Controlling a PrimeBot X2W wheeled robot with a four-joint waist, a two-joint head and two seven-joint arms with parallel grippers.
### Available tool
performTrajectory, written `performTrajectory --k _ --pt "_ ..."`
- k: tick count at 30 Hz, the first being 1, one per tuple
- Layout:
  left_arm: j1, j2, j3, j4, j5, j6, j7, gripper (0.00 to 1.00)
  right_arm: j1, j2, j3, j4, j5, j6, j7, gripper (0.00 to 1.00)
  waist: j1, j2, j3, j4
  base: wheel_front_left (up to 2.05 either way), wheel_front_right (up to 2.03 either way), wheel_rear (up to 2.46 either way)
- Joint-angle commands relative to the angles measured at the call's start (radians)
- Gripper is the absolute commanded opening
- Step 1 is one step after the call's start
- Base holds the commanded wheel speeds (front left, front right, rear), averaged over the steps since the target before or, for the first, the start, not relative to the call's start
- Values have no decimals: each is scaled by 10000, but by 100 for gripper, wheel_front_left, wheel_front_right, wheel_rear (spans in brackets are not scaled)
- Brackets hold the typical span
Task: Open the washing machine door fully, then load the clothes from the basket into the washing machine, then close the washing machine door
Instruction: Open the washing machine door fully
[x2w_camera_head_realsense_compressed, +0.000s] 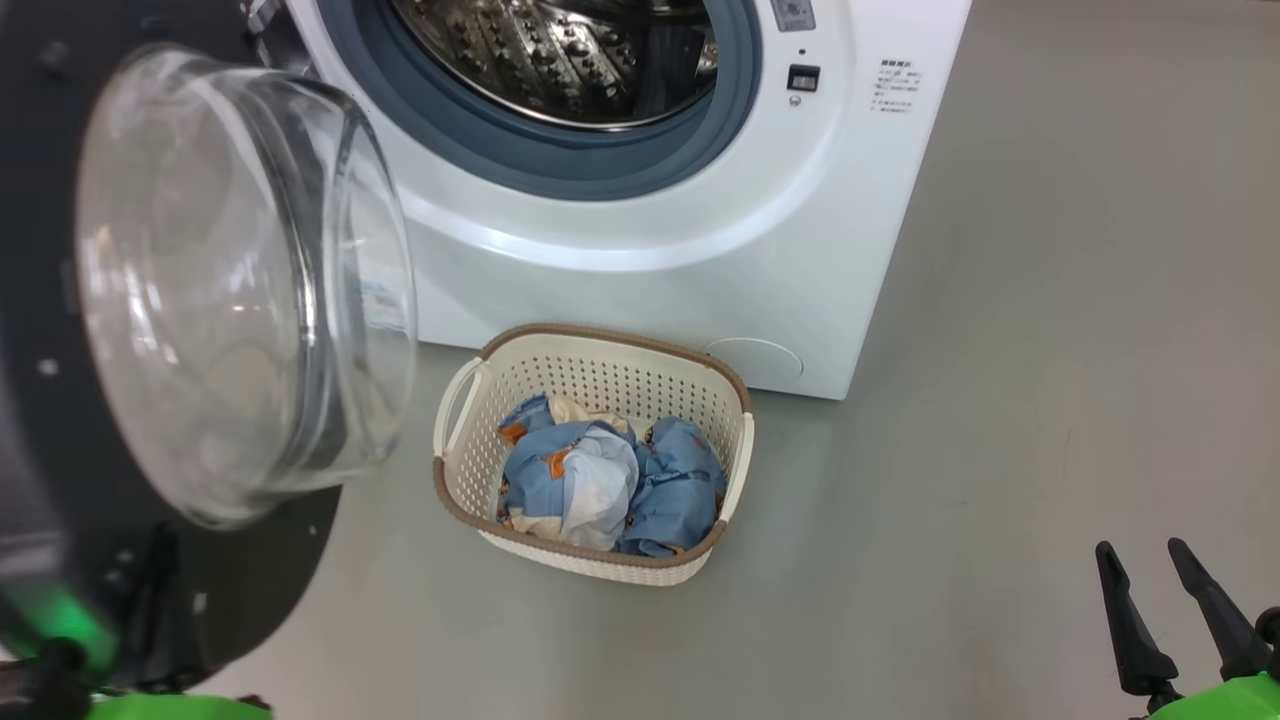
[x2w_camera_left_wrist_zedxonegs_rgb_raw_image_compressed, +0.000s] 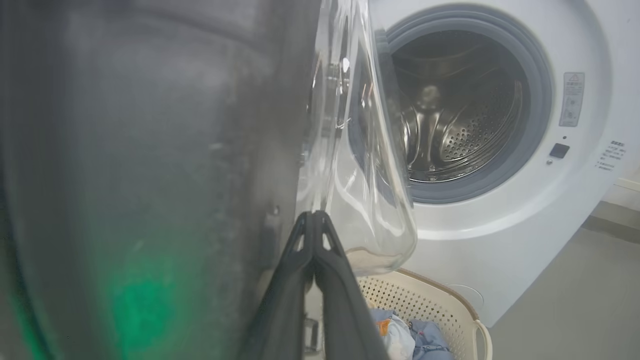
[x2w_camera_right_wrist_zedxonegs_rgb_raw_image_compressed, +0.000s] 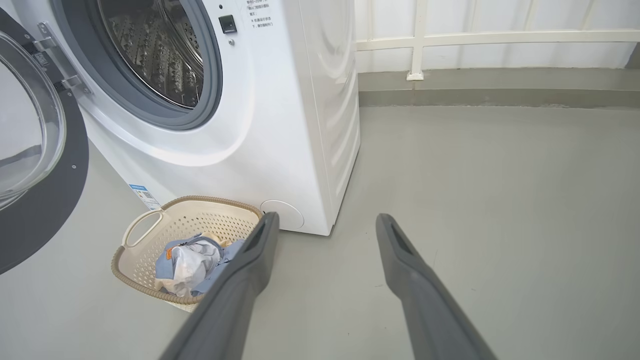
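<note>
The washing machine (x2w_camera_head_realsense_compressed: 650, 250) stands with its steel drum (x2w_camera_head_realsense_compressed: 570, 50) exposed. The washing machine door (x2w_camera_head_realsense_compressed: 240, 290), a black rim around a clear glass bowl, is swung out to the left. In front of the machine the basket (x2w_camera_head_realsense_compressed: 600, 335) sits on the floor holding the clothes (x2w_camera_head_realsense_compressed: 610, 485), blue fabric with orange prints and white parts. In the left wrist view my left gripper (x2w_camera_left_wrist_zedxonegs_rgb_raw_image_compressed: 314, 214) is shut with nothing in it, its tips at the door's (x2w_camera_left_wrist_zedxonegs_rgb_raw_image_compressed: 150, 150) inner face beside the glass. My right gripper (x2w_camera_head_realsense_compressed: 1140, 546) hangs open above the floor to the basket's right, also seen open as the right gripper (x2w_camera_right_wrist_zedxonegs_rgb_raw_image_compressed: 326, 217) beside the basket (x2w_camera_right_wrist_zedxonegs_rgb_raw_image_compressed: 210, 199).
Grey floor (x2w_camera_head_realsense_compressed: 1000, 450) stretches to the right of the machine. A white railing and a low wall (x2w_camera_right_wrist_zedxonegs_rgb_raw_image_compressed: 450, 40) run behind it. The open door takes up the space on the left of the basket.
</note>
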Motion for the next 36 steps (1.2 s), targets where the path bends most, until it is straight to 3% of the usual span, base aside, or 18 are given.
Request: performTrajectory --k 1,8,24,36 --pt "-364 388 624 -54 -94 168 -63 0 -143 -195 147 -283 23 27 -122 100 0 0 91 17 0 0 0" --pt "-765 807 1334 536 -14 407 -63 0 -217 -226 122 -334 13 27 -122 100 0 0 301 18 0 0 0" --pt "-2009 2058 3008 2071 96 447 -63 0 -377 -280 48 -386 6 27 -122 100 0 0 835 -38 0 0 0" --pt "-3294 3125 4441 3981 129 20 -63 0 -681 -290 74 -470 -37 27 -122 100 0 0 1517 -215 0 0 0"
